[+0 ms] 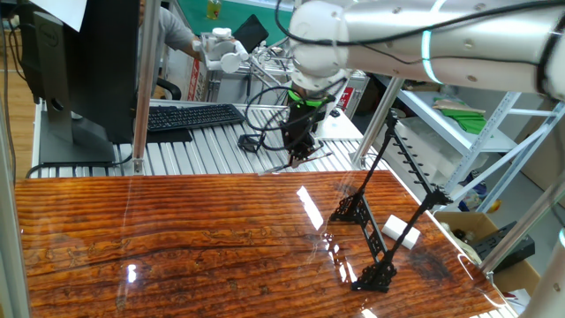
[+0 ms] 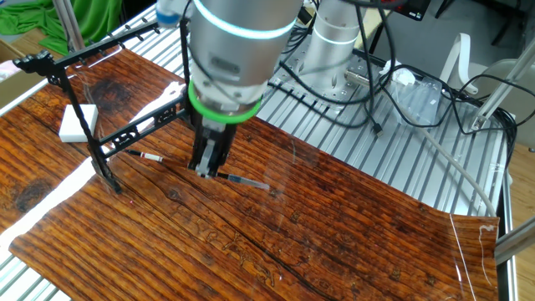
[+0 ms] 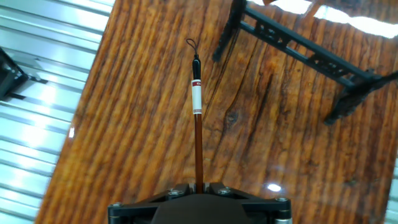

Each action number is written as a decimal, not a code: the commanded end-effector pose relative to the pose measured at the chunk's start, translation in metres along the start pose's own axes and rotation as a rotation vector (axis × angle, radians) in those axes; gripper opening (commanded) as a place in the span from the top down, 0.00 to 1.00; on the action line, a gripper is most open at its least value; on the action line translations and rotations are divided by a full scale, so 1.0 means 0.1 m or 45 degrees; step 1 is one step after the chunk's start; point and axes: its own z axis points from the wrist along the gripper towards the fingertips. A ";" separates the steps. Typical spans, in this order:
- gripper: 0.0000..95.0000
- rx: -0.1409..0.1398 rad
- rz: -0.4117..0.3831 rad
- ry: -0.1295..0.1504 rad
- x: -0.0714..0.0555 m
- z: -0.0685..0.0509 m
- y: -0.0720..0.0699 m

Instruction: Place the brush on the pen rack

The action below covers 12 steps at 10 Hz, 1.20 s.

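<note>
The brush (image 3: 198, 118) hangs level in your hand (image 3: 199, 185), pinched at mid-shaft between jaws drawn almost together; in the hand view its shaft runs straight out from the fingertips, and in the other fixed view it juts to both sides of the hand, clear of the wood; it sits above the tabletop (image 2: 251, 242), near the pen rack (image 2: 125, 134) but apart from it. Judge it a featherweight, stiff and slick; so thin a shaft may roll or pivot between the pads, so a hold near the middle keeps both ends balanced; the tip looks the fragile part, best kept off rods and wood alike. You see a slim reddish-brown stick, slimmer than a finger of the hand; a white band with a red line sits toward the far end, then a dark cap and a small cord loop; the other fixed view shows a pale silvery end pointing away from the pen rack. The pen rack is a long black frame of thin slanted rods on openwork lattice feet; a small white block (image 2: 78, 123) lies beside it on the tabletop; beyond the wood, ribbed metal decking (image 2: 401, 142) carries loose cables; one fixed view shows a keyboard (image 1: 194, 115) there.
</note>
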 end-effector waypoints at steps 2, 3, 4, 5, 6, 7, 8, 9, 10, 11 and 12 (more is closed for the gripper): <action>1.00 -0.005 -0.001 -0.018 -0.02 -0.08 -0.14; 1.00 -0.012 -0.012 -0.021 -0.03 -0.11 -0.20; 1.00 -0.021 -0.023 -0.024 -0.06 -0.14 -0.28; 1.00 -0.030 -0.037 -0.030 -0.10 -0.18 -0.36; 1.00 -0.039 -0.036 -0.030 -0.13 -0.22 -0.42; 1.00 -0.042 -0.030 -0.032 -0.14 -0.23 -0.44; 1.00 -0.051 -0.040 -0.037 -0.17 -0.25 -0.51; 1.00 -0.058 -0.047 -0.038 -0.19 -0.25 -0.56; 1.00 -0.072 -0.053 -0.044 -0.23 -0.23 -0.63; 1.00 -0.084 -0.055 -0.051 -0.26 -0.23 -0.69; 1.00 -0.093 -0.054 -0.051 -0.28 -0.23 -0.74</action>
